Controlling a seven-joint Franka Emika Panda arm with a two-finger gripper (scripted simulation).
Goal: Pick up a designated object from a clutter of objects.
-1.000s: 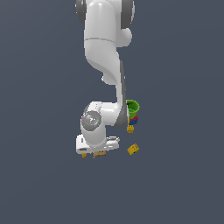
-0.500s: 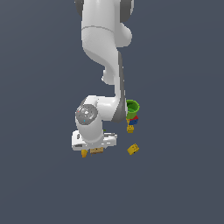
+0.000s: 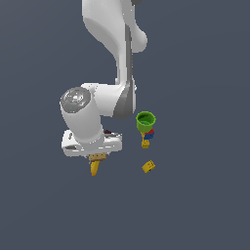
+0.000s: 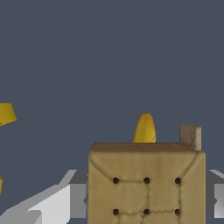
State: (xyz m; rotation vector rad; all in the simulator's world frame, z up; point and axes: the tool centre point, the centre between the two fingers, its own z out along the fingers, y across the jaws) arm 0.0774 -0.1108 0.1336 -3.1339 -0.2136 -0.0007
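The designated object, a flat tan-brown block with a cracker pattern [image 4: 146, 183], sits between my grey fingers [image 4: 72, 199]. In the exterior view it [image 3: 99, 156] hangs just under the white hand. My gripper [image 3: 99, 155] is shut on it. A yellow banana [image 3: 94, 168] lies right below the block; its tip [image 4: 145, 129] shows behind the block in the wrist view. The rest of the clutter lies to the exterior view's right: a green cup [image 3: 145, 121], a red-blue block [image 3: 150, 134] and two small yellow blocks [image 3: 145, 143] [image 3: 149, 166].
A dark maroon thing [image 3: 109, 132] peeks out behind the hand. Another yellow piece [image 4: 5, 113] shows at the wrist view's edge. The white arm [image 3: 114, 44] rises above the clutter. The floor is plain dark grey.
The hand has risen a little and shifted to the exterior view's left, with the tan block in its fingers. The cup and small blocks have not moved.
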